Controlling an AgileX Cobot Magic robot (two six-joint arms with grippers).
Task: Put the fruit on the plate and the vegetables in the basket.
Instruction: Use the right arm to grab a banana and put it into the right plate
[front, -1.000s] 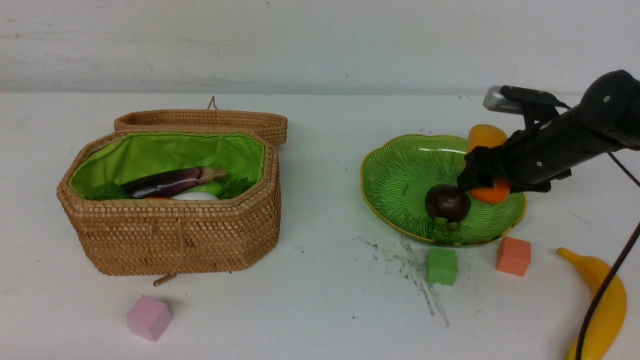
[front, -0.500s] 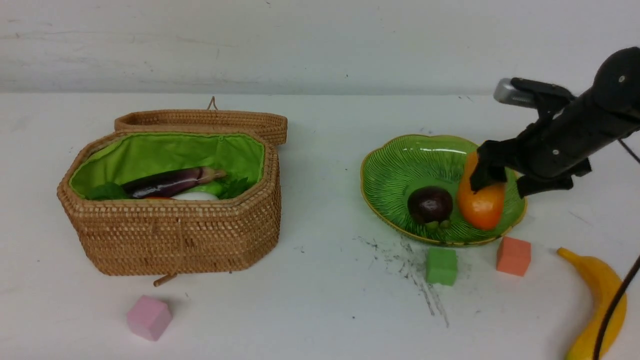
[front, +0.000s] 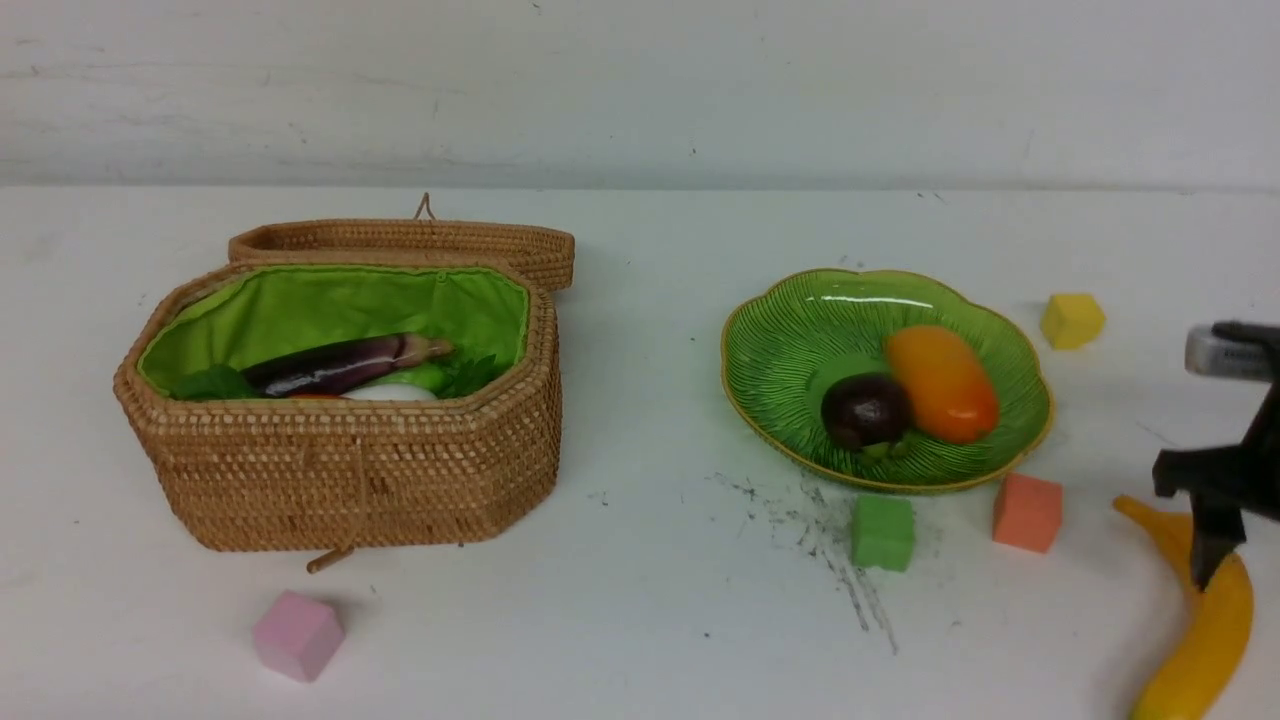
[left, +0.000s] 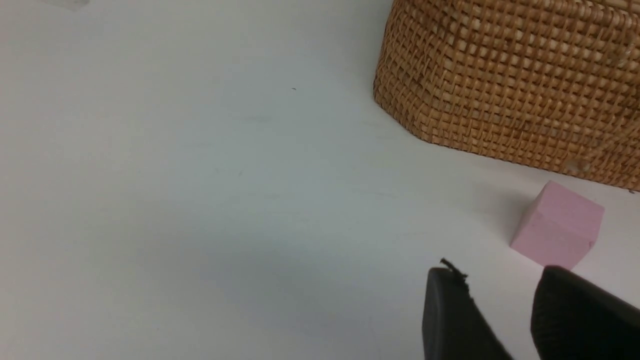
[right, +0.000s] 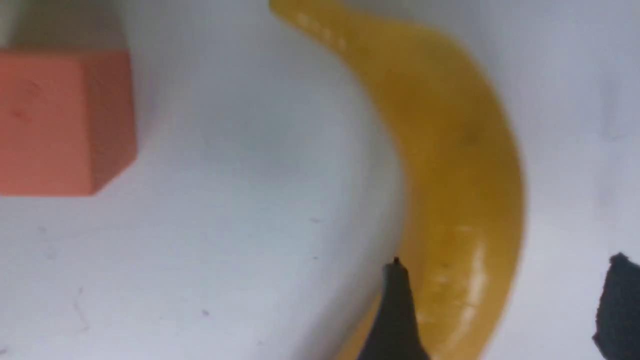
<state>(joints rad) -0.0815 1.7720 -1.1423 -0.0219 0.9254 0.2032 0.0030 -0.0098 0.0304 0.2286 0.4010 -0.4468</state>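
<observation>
The green plate (front: 790, 340) holds the orange mango (front: 942, 383) and the dark mangosteen (front: 865, 410), which touch. The yellow banana (front: 1205, 620) lies on the table at the near right, also in the right wrist view (right: 450, 150). My right gripper (front: 1205, 545) is open just above the banana's upper half, its jaws astride the banana (right: 506, 262) and holding nothing. The open wicker basket (front: 340, 460) holds the purple eggplant (front: 340, 365), white radish (front: 392, 393) and green gourd (front: 425, 377); of the carrot only a sliver of orange shows. My left gripper (left: 495, 272) is open and empty near the basket (left: 500, 75).
A pink cube (front: 297, 635) sits in front of the basket, close to my left gripper (left: 557, 232). A green cube (front: 883, 532) and an orange-red cube (front: 1027, 512) sit just in front of the plate. A yellow cube (front: 1072, 320) sits behind the plate's right side. The basket lid (front: 400, 240) lies back.
My right gripper let go of the mango on the plate, then swung right and toward the near edge to hover over the banana. The mango settled beside the mangosteen.
</observation>
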